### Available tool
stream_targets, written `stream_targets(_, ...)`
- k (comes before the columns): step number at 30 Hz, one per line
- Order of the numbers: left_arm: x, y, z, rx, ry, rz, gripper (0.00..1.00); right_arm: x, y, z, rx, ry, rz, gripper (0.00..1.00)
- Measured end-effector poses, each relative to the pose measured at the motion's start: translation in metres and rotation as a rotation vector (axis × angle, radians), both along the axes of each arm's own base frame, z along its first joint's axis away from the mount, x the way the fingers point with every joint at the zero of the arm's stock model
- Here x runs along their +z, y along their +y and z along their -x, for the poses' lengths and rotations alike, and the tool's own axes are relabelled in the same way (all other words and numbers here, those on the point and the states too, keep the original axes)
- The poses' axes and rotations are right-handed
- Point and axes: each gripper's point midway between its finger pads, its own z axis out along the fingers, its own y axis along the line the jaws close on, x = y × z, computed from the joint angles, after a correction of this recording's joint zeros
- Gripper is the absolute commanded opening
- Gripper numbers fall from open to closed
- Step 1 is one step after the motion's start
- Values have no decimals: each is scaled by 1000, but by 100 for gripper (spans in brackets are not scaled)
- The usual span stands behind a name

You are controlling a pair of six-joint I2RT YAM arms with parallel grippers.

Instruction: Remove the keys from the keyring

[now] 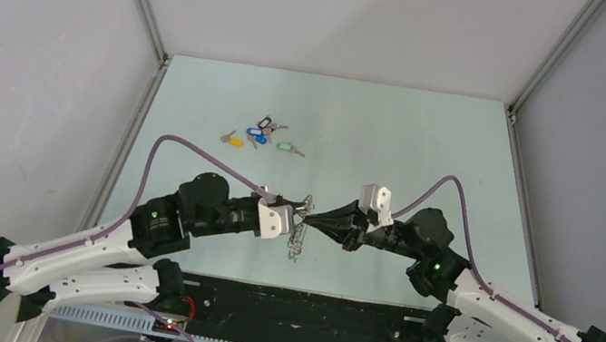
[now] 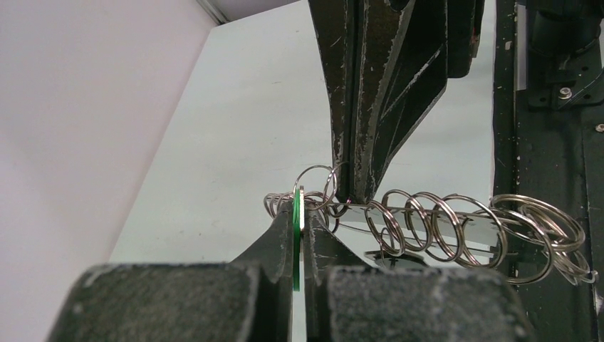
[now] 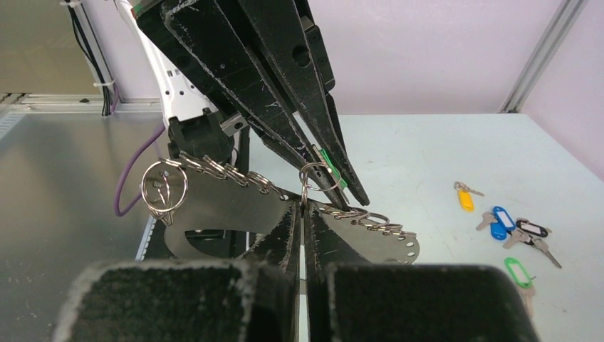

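While five keys [image 1: 261, 135] lie far left, the left gripper [image 2: 298, 214] pinches a green tag [image 2: 296, 239]. Tip-to-tip, the right gripper [image 3: 302, 210] clamps the keyring [image 3: 228, 208].

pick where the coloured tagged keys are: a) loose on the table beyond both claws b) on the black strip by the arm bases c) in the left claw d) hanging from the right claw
a: the tagged keys lie loose on the table, beyond where the left claw, shut on a green piece, meets the right claw, shut on a ring.
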Motion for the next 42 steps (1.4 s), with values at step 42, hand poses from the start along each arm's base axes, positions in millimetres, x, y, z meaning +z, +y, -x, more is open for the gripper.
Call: stream_targets(42, 12, -8, -7, -3, -7, 20, 0, 32, 0, -13, -25, 75, -229, 0)
